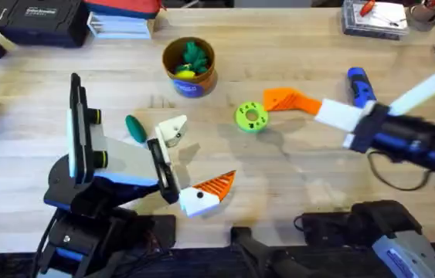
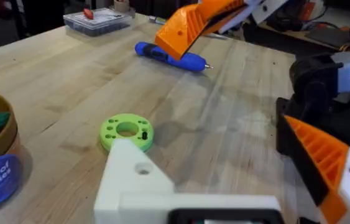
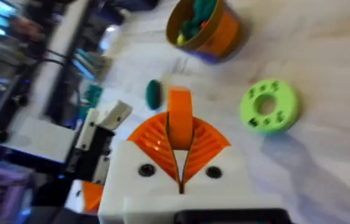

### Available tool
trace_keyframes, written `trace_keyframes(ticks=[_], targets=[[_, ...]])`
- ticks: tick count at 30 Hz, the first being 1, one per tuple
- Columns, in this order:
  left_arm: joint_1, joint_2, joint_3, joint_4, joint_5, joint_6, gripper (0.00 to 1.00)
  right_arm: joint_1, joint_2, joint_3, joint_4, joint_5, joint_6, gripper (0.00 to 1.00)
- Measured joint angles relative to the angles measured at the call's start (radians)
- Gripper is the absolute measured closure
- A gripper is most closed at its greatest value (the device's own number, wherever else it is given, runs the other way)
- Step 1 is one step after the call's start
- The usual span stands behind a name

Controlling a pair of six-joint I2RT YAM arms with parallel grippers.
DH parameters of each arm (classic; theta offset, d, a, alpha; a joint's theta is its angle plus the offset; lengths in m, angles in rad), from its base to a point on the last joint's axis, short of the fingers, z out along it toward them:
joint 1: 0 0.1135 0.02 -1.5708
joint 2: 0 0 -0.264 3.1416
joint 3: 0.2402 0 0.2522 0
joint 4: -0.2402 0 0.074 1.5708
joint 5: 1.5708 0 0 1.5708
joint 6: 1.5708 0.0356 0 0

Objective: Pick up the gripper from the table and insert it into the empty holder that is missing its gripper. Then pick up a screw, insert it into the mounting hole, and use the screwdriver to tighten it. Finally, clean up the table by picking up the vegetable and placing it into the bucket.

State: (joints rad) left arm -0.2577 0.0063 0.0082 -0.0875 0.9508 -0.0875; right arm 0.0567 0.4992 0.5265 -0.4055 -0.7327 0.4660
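The right gripper (image 3: pixel 179 152) has its ribbed orange fingers pressed together on the loose orange gripper (image 3: pixel 179 118), which stands up between them. In the overhead view it hangs to the right of mid-table, with the green disc (image 1: pixel 251 116) just beside it at about 8 o'clock.

The left gripper (image 1: pixel 194 181) lies low at 7 o'clock from there. One finger is the empty holder (image 2: pixel 138 177), bare white; the other carries its orange tip, and the two stand apart, holding nothing.

By my reading the insertion step is in hand: next the right arm, stretched in from the lower right, must carry the piece toward 7 o'clock and line it up with the holder.

The vegetable (image 1: pixel 135 127) lies at 10 o'clock of the left gripper, the bucket (image 1: pixel 189 66) at 12, the screwdriver (image 1: pixel 361 85) far off at 2.
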Motion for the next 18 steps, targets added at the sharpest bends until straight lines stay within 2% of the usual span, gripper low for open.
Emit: trace_keyframes(ticks=[4, 8, 13, 18], targets=[[0.000, 0.000, 0.000, 0.000, 0.000, 0.000, 0.016, 0.042, 0.000, -0.126, 0.134, -0.106, 0.205, 0.988], [0.000, 0.000, 0.000, 0.000, 0.000, 0.000, 0.016, 0.119, 0.000, -0.195, 0.248, -0.144, 0.351, 0.988], [0.000, 0.000, 0.000, 0.000, 0.000, 0.000, 0.015, 0.242, 0.000, -0.243, 0.344, -0.110, 0.501, 0.988], [0.000, 0.000, 0.000, 0.000, 0.000, 0.000, 0.015, 0.376, 0.000, -0.254, 0.418, -0.013, 0.619, 0.988]])
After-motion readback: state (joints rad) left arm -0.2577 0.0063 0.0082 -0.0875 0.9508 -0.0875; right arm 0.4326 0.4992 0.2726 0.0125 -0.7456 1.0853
